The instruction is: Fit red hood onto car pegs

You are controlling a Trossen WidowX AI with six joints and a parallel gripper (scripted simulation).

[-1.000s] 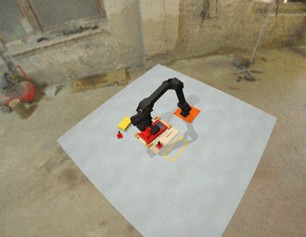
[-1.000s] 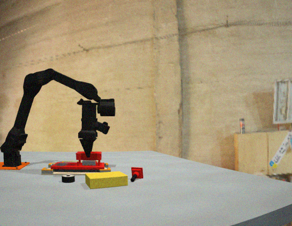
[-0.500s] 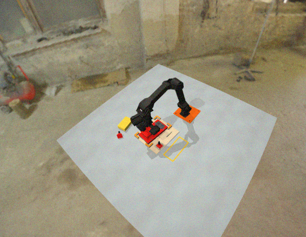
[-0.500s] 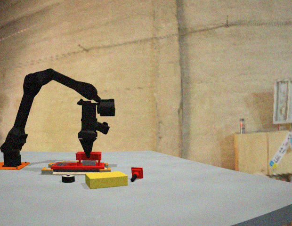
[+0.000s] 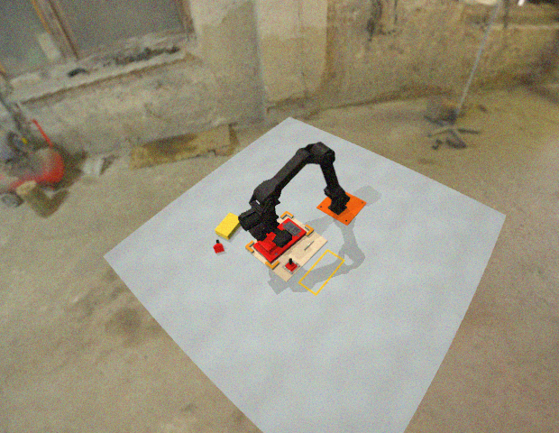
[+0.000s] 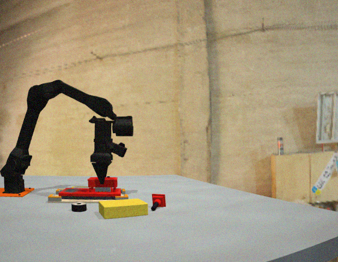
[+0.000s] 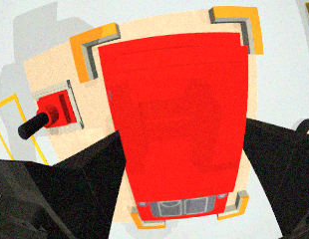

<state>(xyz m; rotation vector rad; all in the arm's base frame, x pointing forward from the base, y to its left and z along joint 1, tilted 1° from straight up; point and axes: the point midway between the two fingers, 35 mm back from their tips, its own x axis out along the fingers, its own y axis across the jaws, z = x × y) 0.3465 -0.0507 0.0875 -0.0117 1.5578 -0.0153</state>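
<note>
hood (image 6: 102, 182) | red, flat roof | fingers (image 6: 101, 174) clamped on it

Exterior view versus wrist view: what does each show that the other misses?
Only the exterior view shows the whole of the black ring, the yellow block and the arm reaching from its orange base plate. Only the wrist view looks straight down on the hood's flat roof, with the jig's orange corner brackets around it. Both show the red hood over the car, the gripper shut on it.
</note>
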